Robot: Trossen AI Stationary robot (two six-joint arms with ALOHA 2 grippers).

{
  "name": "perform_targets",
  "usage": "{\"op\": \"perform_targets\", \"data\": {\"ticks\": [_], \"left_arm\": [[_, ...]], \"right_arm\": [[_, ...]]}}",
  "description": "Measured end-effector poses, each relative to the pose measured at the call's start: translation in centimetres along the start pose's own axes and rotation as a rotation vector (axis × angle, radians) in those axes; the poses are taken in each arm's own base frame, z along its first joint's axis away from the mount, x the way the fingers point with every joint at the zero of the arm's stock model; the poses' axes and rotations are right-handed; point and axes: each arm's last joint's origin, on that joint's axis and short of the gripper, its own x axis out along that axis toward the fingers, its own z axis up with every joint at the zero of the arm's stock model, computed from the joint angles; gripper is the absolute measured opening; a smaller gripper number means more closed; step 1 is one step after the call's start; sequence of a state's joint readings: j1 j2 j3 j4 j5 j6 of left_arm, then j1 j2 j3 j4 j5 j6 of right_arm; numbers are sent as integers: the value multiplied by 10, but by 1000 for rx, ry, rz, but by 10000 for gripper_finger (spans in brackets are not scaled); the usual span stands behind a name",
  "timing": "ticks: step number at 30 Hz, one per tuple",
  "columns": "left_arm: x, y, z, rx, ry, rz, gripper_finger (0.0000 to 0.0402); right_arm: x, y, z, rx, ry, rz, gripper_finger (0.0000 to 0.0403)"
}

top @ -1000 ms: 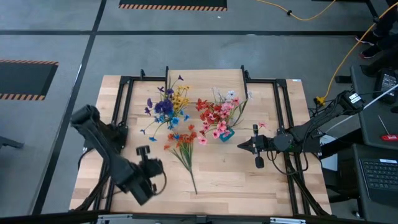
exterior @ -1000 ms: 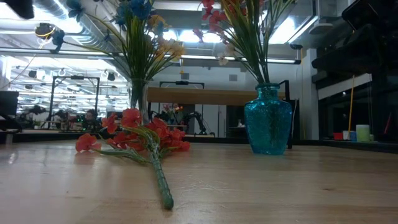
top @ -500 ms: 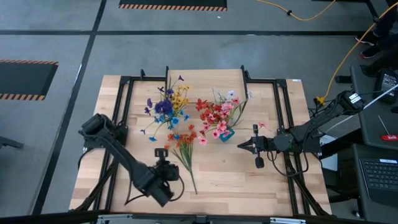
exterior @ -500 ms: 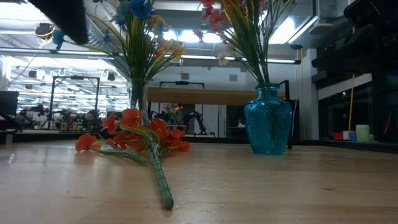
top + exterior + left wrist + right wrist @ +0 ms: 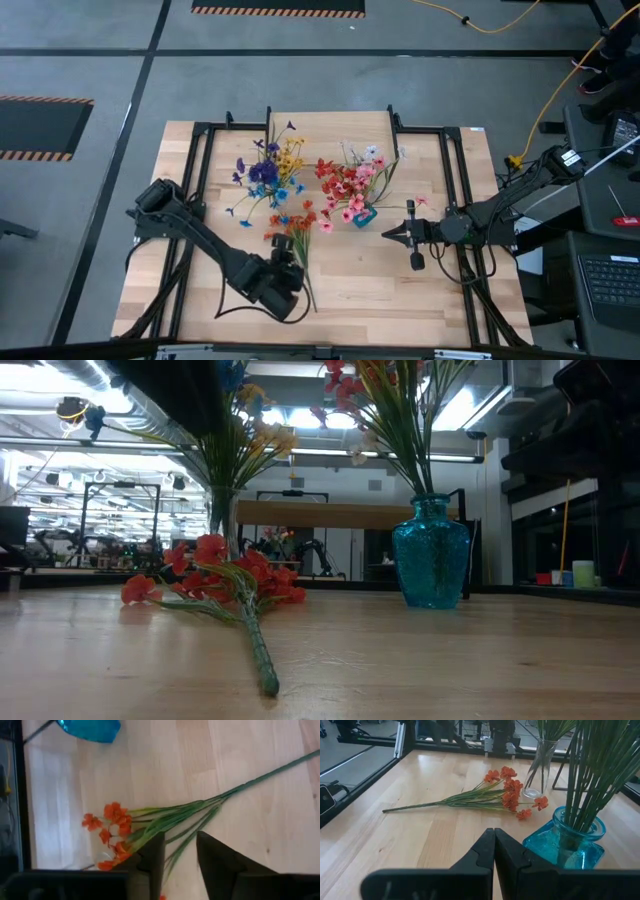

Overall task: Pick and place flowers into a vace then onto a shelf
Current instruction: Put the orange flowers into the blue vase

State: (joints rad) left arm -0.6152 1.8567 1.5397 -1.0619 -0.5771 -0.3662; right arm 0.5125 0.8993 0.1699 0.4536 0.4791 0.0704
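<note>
Orange flowers [image 5: 291, 228] lie flat on the counter [image 5: 370, 280]; the left tool [image 5: 179, 851], fingers apart, hovers over their stems, while the right tool [image 5: 388, 233], fingers together, waits beside the blue vase [image 5: 363, 215].

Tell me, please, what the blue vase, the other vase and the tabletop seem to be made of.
The blue vase looks like tinted glass: translucent turquoise, glossy, with stems showing through in the right wrist view. The other vase looks like clear glass: colourless and see-through. The tabletop looks like light wood with a smooth, faintly shiny finish: plank seams and grain show.
</note>
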Motion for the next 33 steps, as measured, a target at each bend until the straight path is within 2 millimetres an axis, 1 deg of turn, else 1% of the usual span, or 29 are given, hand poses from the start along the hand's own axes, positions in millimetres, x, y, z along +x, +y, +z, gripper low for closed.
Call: {"op": "perform_targets", "data": {"ticks": [5,9,16,26,30,33], "left_arm": [[13,-4,-4,93,-19,-1,149],[26,-9,-11,101,-28,2,164],[40,-11,-21,210,-11,13,166],[73,4,-25,252,-5,-20,166],[81,8,-28,267,7,-52,161],[85,7,-31,321,3,-56,157]], "right_arm": [[0,0,-1,12,9,0,14],[0,0,-1,26,9,1,14],[0,0,-1,25,9,1,14],[0,0,-1,26,9,1,14],[0,0,-1,25,9,1,14],[0,0,-1,25,10,1,14]]}}
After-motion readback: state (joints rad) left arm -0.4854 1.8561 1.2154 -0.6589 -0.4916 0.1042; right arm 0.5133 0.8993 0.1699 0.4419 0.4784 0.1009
